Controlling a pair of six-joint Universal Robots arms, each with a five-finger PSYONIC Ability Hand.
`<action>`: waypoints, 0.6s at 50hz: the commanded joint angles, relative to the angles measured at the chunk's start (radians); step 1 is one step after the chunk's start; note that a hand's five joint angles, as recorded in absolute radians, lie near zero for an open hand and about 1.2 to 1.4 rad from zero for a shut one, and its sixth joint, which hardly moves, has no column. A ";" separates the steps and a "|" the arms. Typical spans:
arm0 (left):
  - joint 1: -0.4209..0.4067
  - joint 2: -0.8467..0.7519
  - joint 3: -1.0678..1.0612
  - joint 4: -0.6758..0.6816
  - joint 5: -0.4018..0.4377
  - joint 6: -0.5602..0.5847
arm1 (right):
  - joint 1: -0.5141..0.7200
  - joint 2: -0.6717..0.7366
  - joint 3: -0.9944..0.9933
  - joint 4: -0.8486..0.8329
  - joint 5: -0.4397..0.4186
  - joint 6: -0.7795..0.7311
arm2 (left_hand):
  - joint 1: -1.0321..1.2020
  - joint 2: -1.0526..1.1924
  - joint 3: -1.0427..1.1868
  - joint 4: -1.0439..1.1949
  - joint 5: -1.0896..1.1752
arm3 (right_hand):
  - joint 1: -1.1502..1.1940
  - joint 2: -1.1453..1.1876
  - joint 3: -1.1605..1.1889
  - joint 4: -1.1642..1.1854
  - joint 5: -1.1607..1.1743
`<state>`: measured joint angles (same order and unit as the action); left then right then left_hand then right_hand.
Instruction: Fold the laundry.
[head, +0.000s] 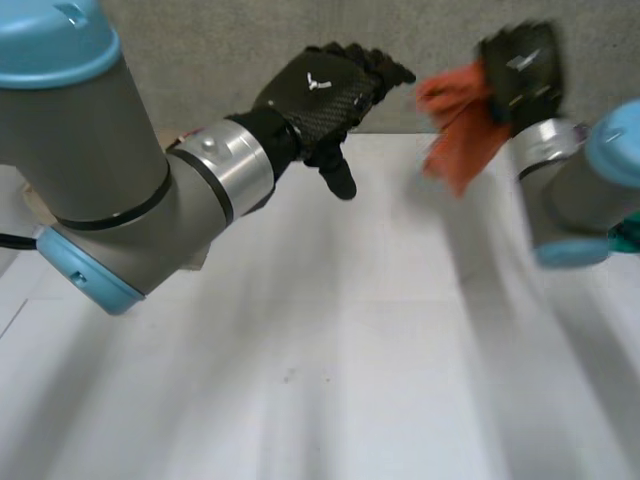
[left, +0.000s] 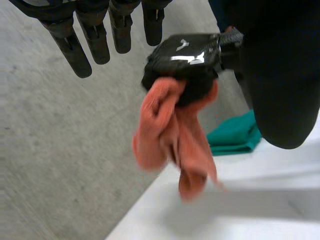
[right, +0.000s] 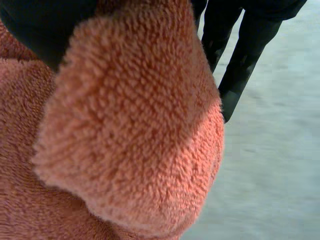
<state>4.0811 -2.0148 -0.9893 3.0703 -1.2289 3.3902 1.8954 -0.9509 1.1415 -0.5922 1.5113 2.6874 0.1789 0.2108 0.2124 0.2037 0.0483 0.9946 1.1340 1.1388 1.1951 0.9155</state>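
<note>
The right hand (head: 520, 65) is closed round a bunched orange towel (head: 462, 125) and holds it in the air at the far edge of the table (head: 330, 330), toward the far right corner. The towel's top is gathered inside the curled fingers and under the palm, and the rest hangs below the hand in loose folds, clear of the tabletop. In the left wrist view the lowest fold hangs just over the table's edge, with grey floor (left: 60, 150) beyond it. In the right wrist view a fleecy fold of the towel bulges out beside the palm, and the hand's fingers (right: 245, 55) reach past it. The left hand (head: 320, 95) is empty, with fingers straight and slightly spread and the thumb pointing down. It is raised over the far edge near the middle, and its fingertips point toward the towel without touching it. A teal cloth (left: 235, 135) lies folded on the table near its right edge, behind the right arm (head: 580, 200).
</note>
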 joint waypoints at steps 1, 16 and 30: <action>-0.002 0.018 0.011 0.008 -0.006 -0.017 | -0.232 0.032 -0.132 -0.020 -0.101 0.071 | 0.005 -0.027 -0.028 -0.020 -0.039 | 0.402 0.262 0.257 0.201 0.306; -0.007 0.002 -0.035 0.008 -0.008 -0.025 | -0.553 0.530 -0.341 -0.060 -0.470 0.132 | 0.008 -0.024 -0.025 -0.017 -0.036 | 0.402 0.262 0.257 0.201 0.306; -0.010 0.005 -0.031 0.015 -0.008 -0.026 | -0.664 0.466 -0.220 0.026 -0.527 -0.009 | 0.008 -0.024 -0.025 -0.017 -0.036 | -0.377 -0.517 -0.522 -0.578 -0.473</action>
<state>4.0732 -2.0130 -1.0252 3.0823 -1.2364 3.3641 1.2389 -0.4051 0.8548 -0.5802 0.9875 2.7321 0.1789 0.2108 0.2124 0.2037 0.0483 0.7720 0.7299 0.7427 0.7498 0.5841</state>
